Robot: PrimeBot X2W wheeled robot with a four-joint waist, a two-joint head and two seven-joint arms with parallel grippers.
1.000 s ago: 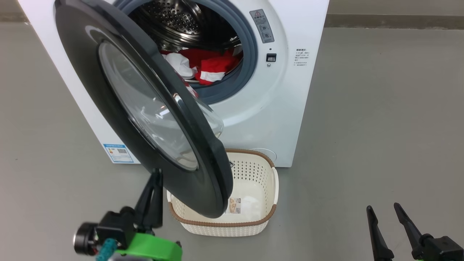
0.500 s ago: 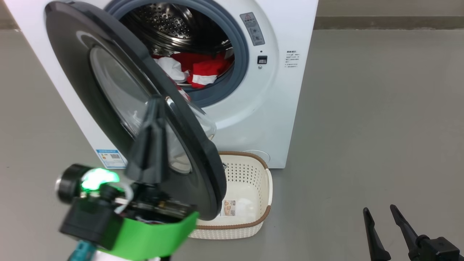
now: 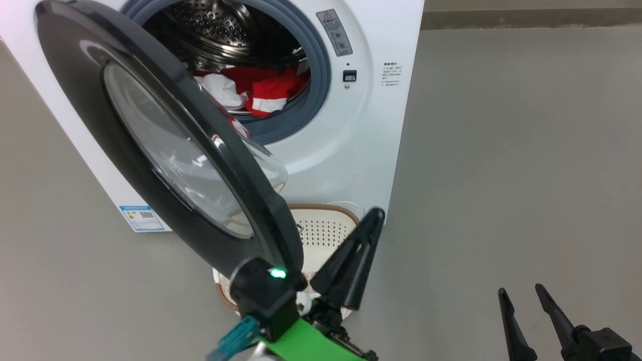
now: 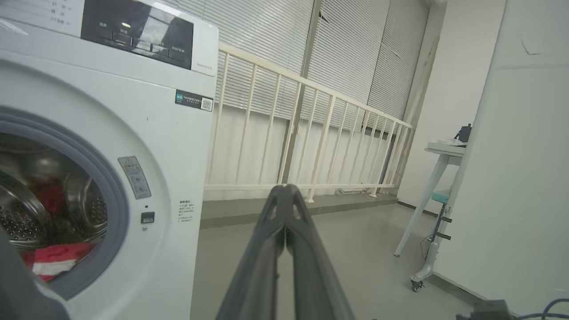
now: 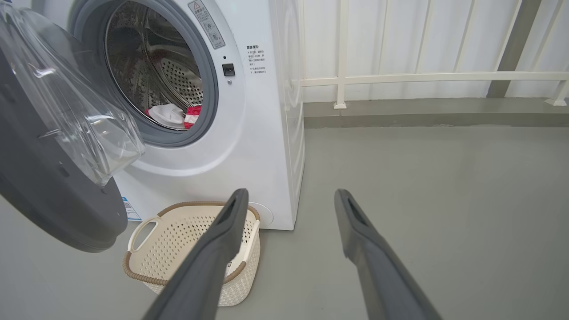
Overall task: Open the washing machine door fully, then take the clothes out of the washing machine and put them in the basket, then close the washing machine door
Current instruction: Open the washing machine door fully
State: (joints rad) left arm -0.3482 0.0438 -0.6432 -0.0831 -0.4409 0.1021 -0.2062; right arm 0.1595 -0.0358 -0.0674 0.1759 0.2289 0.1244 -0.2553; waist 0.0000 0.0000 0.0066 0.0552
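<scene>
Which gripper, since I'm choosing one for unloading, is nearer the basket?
Left. The left gripper overlaps the basket at its right rim in the head view; the right gripper hangs well off to the right.

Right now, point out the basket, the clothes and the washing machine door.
the basket (image 5: 186, 229), right wrist view, inner perforated wall.
the clothes (image 3: 270, 93), head view, red folded piece.
the washing machine door (image 3: 168, 150), head view, clear glass window.

The white washing machine is seen with its black-rimmed, glass-bowled washing machine door swung partly open. Red-and-white clothes are heaped in the steel drum. The cream perforated basket is set upright on the floor, just before the machine and partly hidden under the door.
</scene>
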